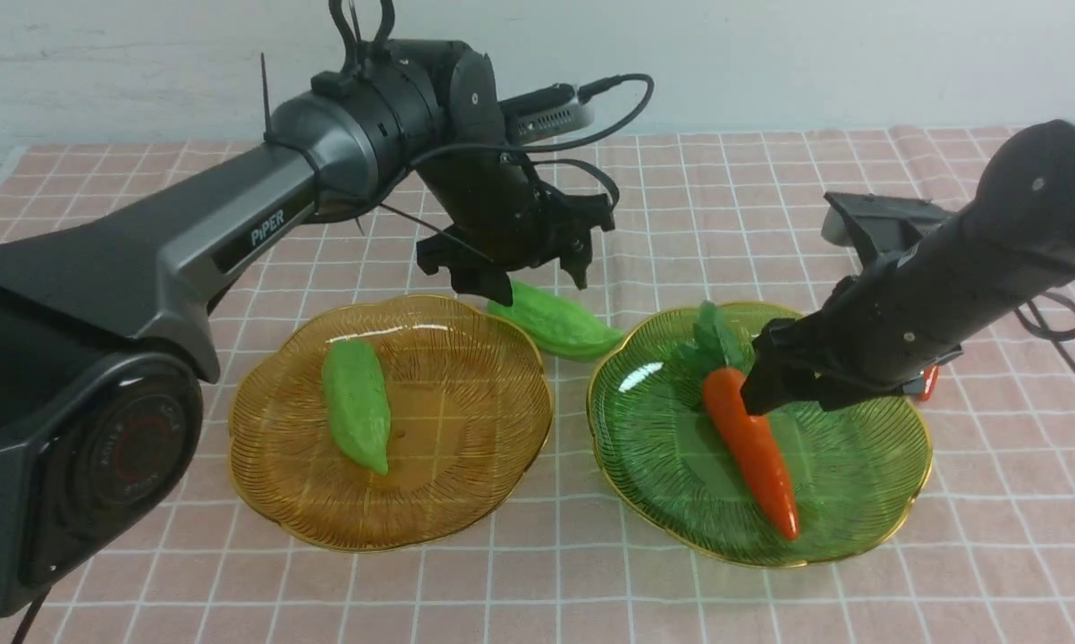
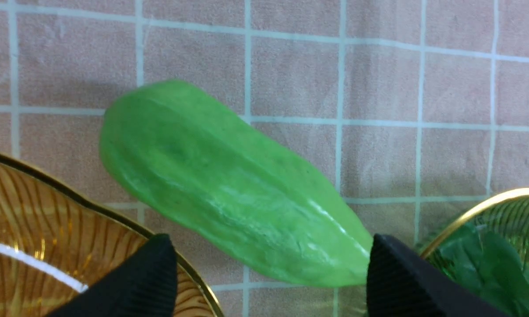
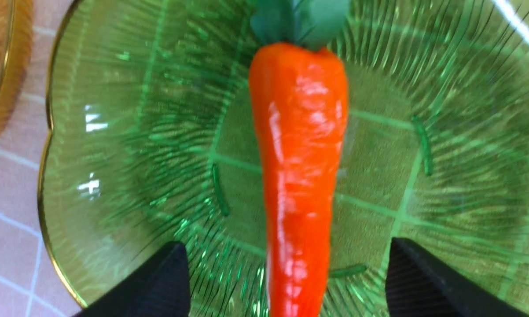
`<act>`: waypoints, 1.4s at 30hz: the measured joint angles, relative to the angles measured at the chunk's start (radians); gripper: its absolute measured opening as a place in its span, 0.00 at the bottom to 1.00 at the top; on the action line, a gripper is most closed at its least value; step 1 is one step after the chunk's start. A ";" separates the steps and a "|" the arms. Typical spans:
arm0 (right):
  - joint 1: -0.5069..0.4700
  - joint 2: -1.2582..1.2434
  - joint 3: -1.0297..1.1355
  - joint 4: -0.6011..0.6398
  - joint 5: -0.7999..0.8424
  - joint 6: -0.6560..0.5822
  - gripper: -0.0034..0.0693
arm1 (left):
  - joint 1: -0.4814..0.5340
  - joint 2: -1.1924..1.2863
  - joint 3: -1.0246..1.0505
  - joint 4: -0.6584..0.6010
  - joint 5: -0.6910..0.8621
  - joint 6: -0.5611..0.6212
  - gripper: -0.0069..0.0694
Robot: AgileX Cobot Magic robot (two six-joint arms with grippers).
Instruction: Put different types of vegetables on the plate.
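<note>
A light-green gourd [image 1: 356, 404] lies in the amber plate [image 1: 466, 420]. A second gourd [image 1: 555, 324] lies on the cloth between the two plates; it also shows in the left wrist view [image 2: 229, 193]. My left gripper [image 1: 539, 279] hangs open just above it, with one black fingertip [image 2: 150, 273] on each side of its nearer end and neither touching it. An orange carrot [image 1: 752, 438] with green leaves lies in the green plate [image 1: 859, 456]. My right gripper [image 1: 788, 398] is open over the carrot [image 3: 299, 167], which it straddles without gripping. A second carrot is not clearly seen.
A pink checked cloth [image 1: 770, 197] covers the table. The plates stand side by side with a narrow gap between them. A small orange-red bit [image 1: 928, 380] shows behind my right arm. The amber plate's rim [image 2: 49, 246] and the green plate's rim [image 2: 480, 204] flank the loose gourd.
</note>
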 joint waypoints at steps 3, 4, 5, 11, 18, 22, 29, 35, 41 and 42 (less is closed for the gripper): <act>0.000 0.000 0.000 0.000 0.009 -0.003 0.80 | 0.007 0.010 0.000 0.000 -0.004 -0.019 0.78; 0.000 0.000 0.000 0.000 0.010 -0.003 0.80 | 0.010 0.013 -0.001 0.000 -0.005 -0.023 0.78; 0.000 0.000 0.000 0.000 0.010 -0.003 0.80 | 0.011 0.018 -0.002 0.000 -0.006 -0.026 0.78; 0.001 0.000 0.000 0.000 0.010 -0.011 0.80 | 0.020 0.039 -0.005 0.000 -0.040 -0.033 0.78; 0.001 0.000 0.000 0.000 0.010 -0.028 0.80 | 0.020 0.061 -0.009 -0.019 -0.081 -0.033 0.78; 0.001 0.000 0.000 0.000 0.010 -0.029 0.80 | 0.020 0.073 -0.010 -0.030 -0.093 -0.033 0.78; 0.001 0.000 0.000 0.000 0.002 -0.030 0.80 | 0.020 0.074 -0.010 -0.038 -0.144 -0.030 0.78; 0.001 0.000 0.000 0.000 0.002 -0.032 0.80 | 0.020 0.103 -0.010 -0.049 -0.152 0.013 0.78; 0.001 0.000 0.000 0.000 0.002 -0.032 0.80 | 0.020 0.118 -0.010 -0.075 -0.157 0.100 0.75; 0.001 0.000 0.000 0.000 0.002 -0.032 0.80 | 0.020 0.121 -0.010 -0.079 -0.159 0.113 0.71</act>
